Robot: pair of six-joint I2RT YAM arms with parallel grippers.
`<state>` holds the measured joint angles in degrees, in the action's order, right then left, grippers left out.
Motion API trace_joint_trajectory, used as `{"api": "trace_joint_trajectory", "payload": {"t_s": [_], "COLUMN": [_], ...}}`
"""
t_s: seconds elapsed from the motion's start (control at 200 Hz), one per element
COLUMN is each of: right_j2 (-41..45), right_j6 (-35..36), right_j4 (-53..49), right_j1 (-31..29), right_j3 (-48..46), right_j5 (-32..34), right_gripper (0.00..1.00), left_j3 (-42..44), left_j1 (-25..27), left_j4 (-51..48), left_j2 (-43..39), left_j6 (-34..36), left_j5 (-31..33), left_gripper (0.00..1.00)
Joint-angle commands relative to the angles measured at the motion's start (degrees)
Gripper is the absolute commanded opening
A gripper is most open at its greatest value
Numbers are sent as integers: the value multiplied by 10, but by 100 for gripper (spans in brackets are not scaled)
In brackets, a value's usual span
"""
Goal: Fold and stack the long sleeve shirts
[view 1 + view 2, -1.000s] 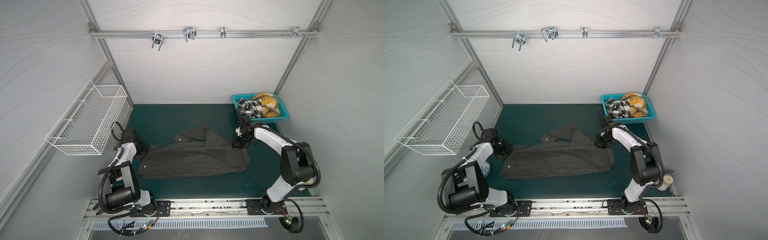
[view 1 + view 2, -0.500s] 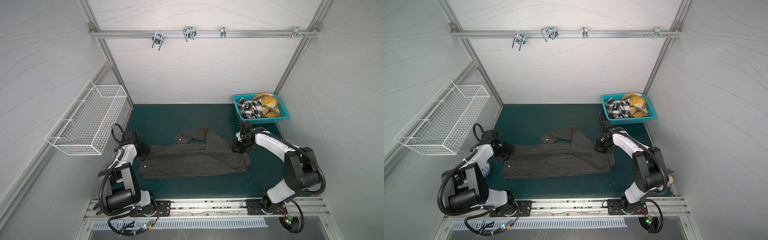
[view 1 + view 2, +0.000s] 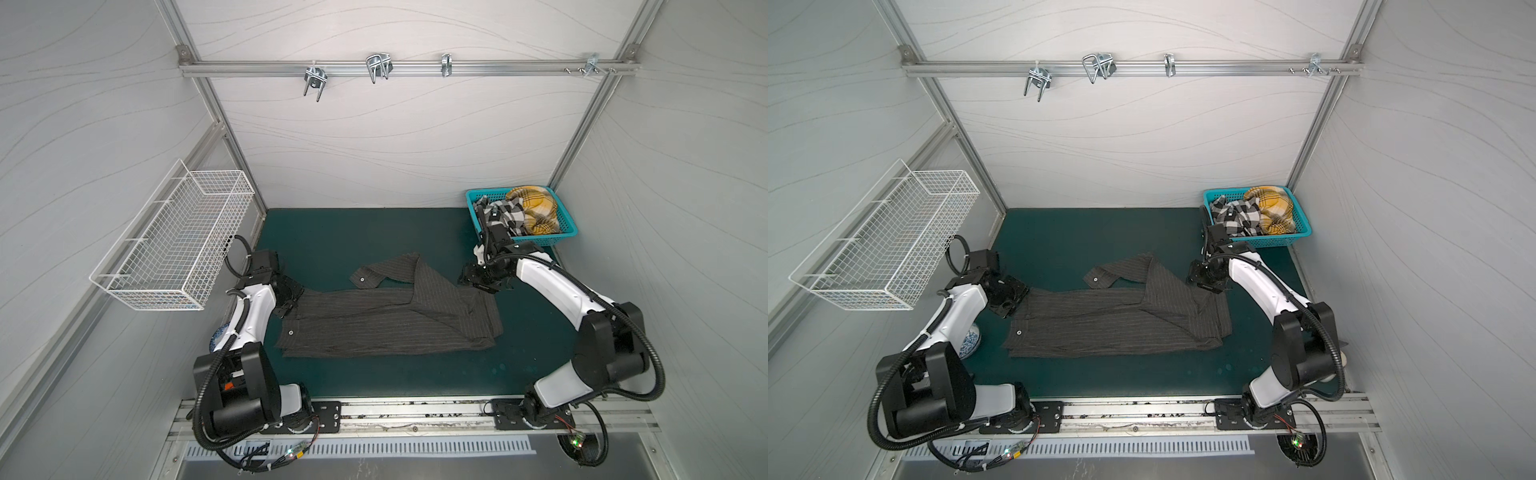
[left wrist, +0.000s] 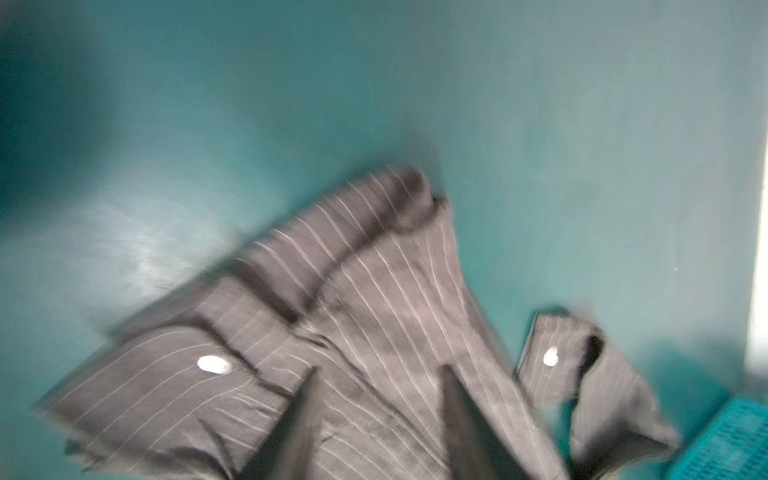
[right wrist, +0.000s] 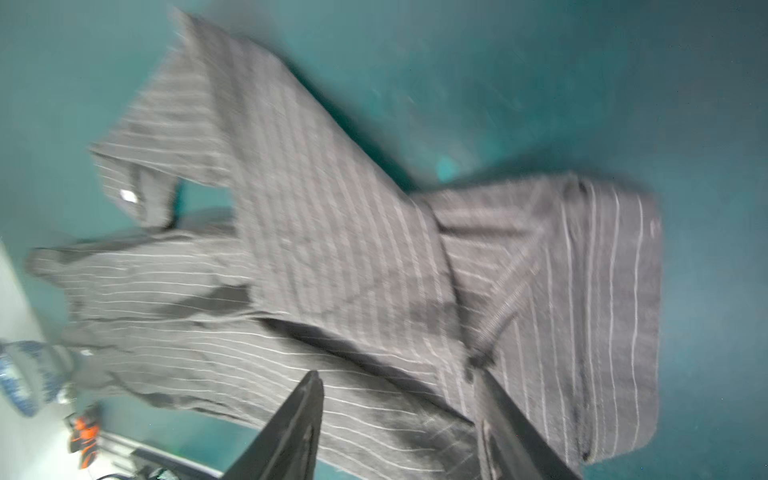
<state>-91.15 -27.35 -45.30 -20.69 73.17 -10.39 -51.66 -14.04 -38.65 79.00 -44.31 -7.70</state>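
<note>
The charcoal pinstriped long sleeve shirt [image 3: 386, 324] [image 3: 1113, 328] lies flat on the green mat, folded into a long band with one sleeve and its cuff [image 3: 365, 277] angled towards the back. My left gripper [image 3: 291, 300] [image 4: 380, 370] hovers over the shirt's left end, open, with nothing pinched between its fingers. Over the shirt's right far corner my right gripper [image 3: 478, 283] [image 5: 397, 374] also stands open, cloth showing below its spread fingers. The black-and-white plaid shirt [image 3: 505, 214] and the yellow plaid shirt [image 3: 536, 203] lie crumpled in the teal basket [image 3: 536, 242].
A white wire basket [image 3: 178, 241] hangs on the left wall. A blue-and-white patterned object [image 3: 216, 336] sits by the left arm at the mat's edge. A metal rail with hooks [image 3: 374, 70] runs along the back wall. Bare green mat [image 3: 353, 232] lies behind the shirt.
Both grippers have gone from shut to open and let go of the charcoal shirt's ends. The shirt now rests flat; the right arm's elbow has swung outward.
</note>
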Motion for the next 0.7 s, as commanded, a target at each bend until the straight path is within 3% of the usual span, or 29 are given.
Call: {"api": "trace_joint_trajectory", "payload": {"t_s": [0.0,0.155,0.305,0.565,0.695], "right_j2": [-65,-189,-316,-471,-516], "right_j6": [36,97,138,166,165], "right_j4": [-16,-68,-93,-81,-89], "right_j1": [-19,-63,-77,-85,-90], "right_j3": [84,253,385,521,567], "right_j5": [-36,33,60,62,55], "right_gripper": [65,68,71,75,62], "left_j3": [4,1,-9,1,6], "left_j1": [7,7,7,7,7], "left_j4": [13,5,-5,0,2], "left_j2": [56,94,115,157,165], "left_j6": [-5,14,28,47,49], "left_j5": [-22,3,22,28,27], "left_gripper": [27,8,0,0,0]}}
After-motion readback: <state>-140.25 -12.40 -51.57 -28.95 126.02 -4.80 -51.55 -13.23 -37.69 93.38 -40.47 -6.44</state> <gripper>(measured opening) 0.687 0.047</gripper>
